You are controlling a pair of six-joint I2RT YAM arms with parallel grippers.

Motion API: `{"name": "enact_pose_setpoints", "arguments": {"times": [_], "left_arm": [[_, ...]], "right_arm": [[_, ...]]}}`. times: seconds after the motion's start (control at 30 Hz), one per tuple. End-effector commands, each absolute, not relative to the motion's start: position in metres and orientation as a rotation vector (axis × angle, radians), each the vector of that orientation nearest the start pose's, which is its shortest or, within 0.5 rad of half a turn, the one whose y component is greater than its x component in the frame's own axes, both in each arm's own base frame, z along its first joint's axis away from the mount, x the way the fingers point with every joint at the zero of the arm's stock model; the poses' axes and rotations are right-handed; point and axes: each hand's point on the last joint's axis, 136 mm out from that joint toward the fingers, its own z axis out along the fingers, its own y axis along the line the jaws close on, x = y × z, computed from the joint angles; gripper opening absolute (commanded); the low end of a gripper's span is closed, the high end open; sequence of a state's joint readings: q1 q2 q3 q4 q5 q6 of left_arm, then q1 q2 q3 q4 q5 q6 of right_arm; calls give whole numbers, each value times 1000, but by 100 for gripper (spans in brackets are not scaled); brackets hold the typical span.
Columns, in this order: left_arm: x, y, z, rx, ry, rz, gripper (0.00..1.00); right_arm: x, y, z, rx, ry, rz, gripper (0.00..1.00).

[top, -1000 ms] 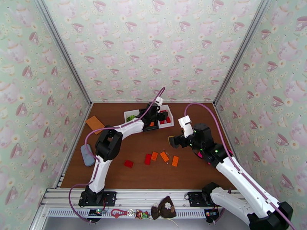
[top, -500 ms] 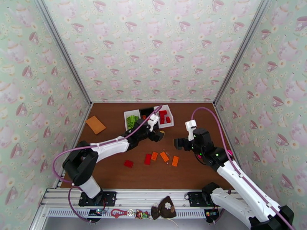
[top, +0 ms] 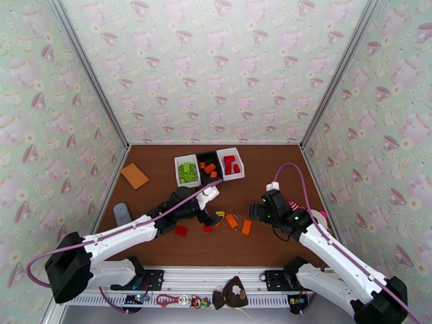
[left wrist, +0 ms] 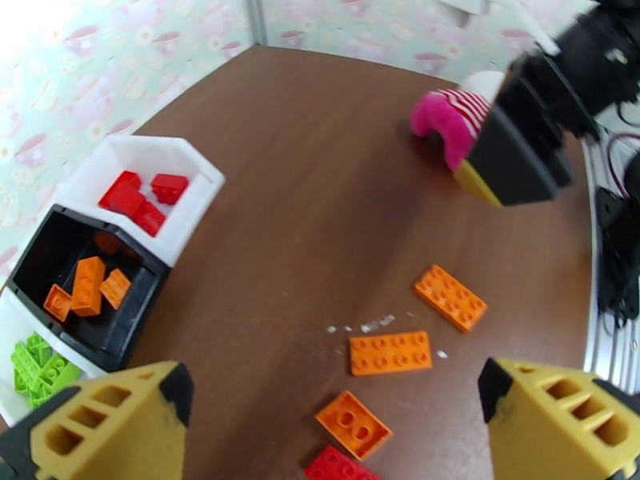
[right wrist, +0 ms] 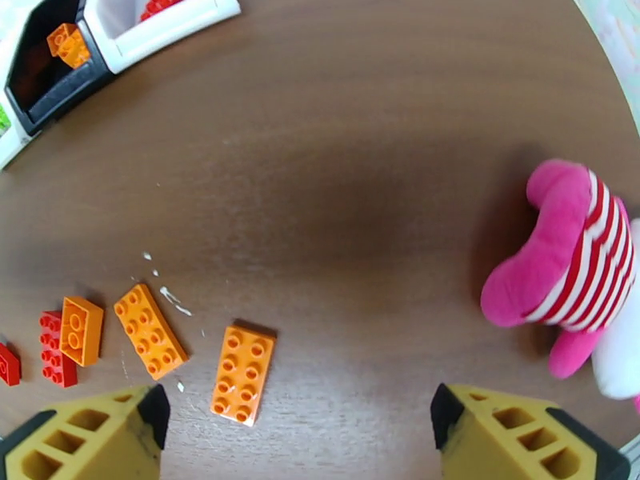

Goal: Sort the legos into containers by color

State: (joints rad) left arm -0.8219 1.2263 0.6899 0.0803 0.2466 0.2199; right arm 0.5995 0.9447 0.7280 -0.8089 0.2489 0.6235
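Beneath the right gripper (right wrist: 296,402), jaws spread wide, an orange brick (right wrist: 242,375) lay slightly off-centre, its long axis seemingly crosswise to the closing line.

Bright, even light fills the overhead view, leaving only soft shadows beneath the arms on the brown table (top: 156,157). In the left wrist view, the wall (left wrist: 64,42) at upper left burns out to white, and the right gripper (left wrist: 512,158) looks blurred. In the right wrist view, a broad soft shadow dims the table's middle, and wide-angle distortion bends the containers (right wrist: 160,27) at the corner.
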Motion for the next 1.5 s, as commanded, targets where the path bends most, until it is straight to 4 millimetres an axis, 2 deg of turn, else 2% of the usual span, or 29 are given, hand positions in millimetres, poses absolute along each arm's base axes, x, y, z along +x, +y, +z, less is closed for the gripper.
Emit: {"name": "enact_pose_setpoints", "arguments": {"times": [0.0, 0.17, 0.3, 0.4, 0.63, 0.77, 1.1, 1.37, 1.47], "left_arm": [[203, -315, 170, 1305, 1685, -693, 100], [179, -324, 165, 1378, 1582, -734, 100], [169, -326, 161, 1414, 1557, -731, 100], [166, -327, 153, 1432, 1584, -739, 100], [167, -329, 152, 1423, 1584, -735, 100], [171, -326, 154, 1426, 1564, -696, 100], [176, -325, 155, 1408, 1554, -682, 100], [181, -323, 157, 1381, 1555, -679, 100], [184, -322, 159, 1364, 1556, -676, 100]], "right_arm": [[216, 95, 118, 247, 2555, 90, 91], [215, 112, 102, 237, 2570, 44, 91], [219, 131, 86, 224, 2599, 19, 91], [220, 142, 71, 236, 2632, 24, 87], [221, 152, 44, 273, 2672, 15, 80], [223, 164, 32, 236, 2705, 41, 73], [217, 163, 7, 235, 2768, -9, 61], [215, 162, 1, 243, 2787, -34, 37], [216, 161, 3, 237, 2783, -43, 32]]}}
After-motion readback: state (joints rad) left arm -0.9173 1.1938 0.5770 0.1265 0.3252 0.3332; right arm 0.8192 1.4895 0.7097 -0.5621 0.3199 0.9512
